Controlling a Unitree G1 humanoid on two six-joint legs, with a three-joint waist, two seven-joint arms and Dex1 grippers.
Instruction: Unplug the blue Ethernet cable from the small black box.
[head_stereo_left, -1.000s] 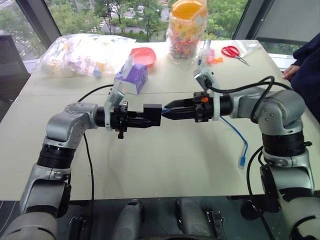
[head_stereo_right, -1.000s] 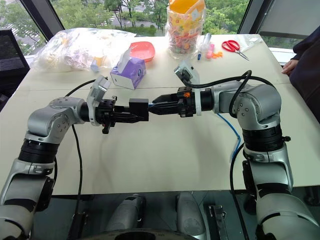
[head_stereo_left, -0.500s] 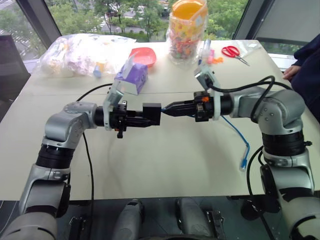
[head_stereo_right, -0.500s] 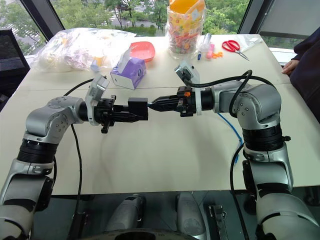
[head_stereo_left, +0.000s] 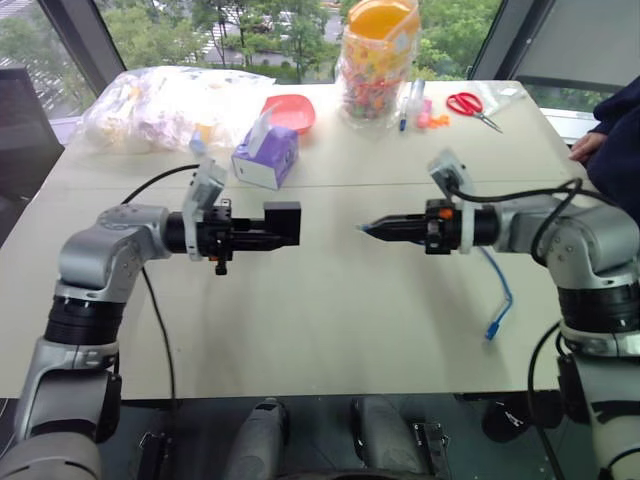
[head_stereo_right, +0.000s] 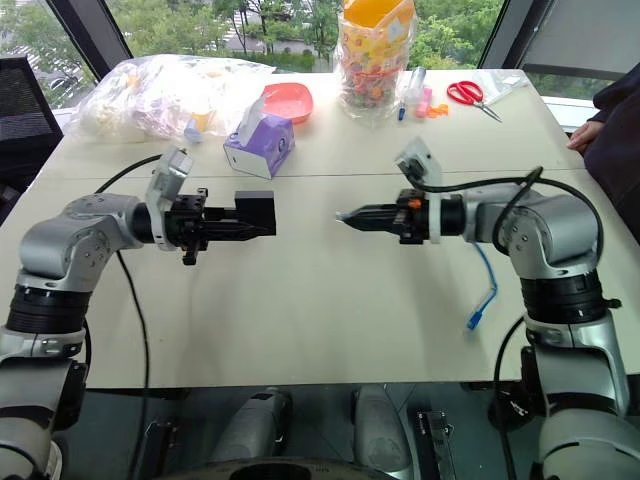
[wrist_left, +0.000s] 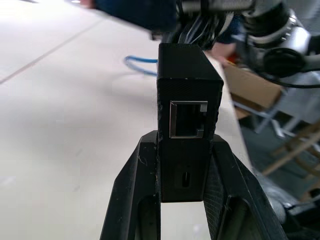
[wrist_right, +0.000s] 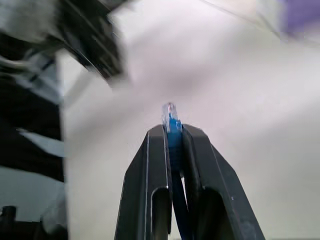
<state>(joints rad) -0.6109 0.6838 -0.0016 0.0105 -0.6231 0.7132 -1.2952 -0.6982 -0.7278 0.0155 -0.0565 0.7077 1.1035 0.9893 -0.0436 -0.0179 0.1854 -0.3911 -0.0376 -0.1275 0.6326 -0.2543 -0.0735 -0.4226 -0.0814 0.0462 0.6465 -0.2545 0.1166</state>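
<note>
The small black box (head_stereo_left: 283, 222) is held above the table with my left gripper (head_stereo_left: 262, 236) shut on it. In the left wrist view the box (wrist_left: 189, 95) sits between my fingers (wrist_left: 142, 165), and its port (wrist_left: 188, 119) is empty. My right gripper (head_stereo_left: 366, 229) is shut on the plug end of the blue Ethernet cable (wrist_right: 169, 114), a gap to the right of the box. The rest of the cable (head_stereo_left: 503, 290) hangs from behind my right wrist to the table, with its other plug (head_stereo_left: 490, 333) near the front edge.
At the back of the table are a purple tissue box (head_stereo_left: 265, 158), a red bowl (head_stereo_left: 290, 110), a plastic bag (head_stereo_left: 165, 105), a jar of sweets (head_stereo_left: 375, 60) and red scissors (head_stereo_left: 465, 103). A person's sleeve (head_stereo_left: 612, 125) is at the right edge.
My right gripper closed on the plug and drew away to the right, so the plug has come out of the box. My left gripper moved slightly left with the box.
</note>
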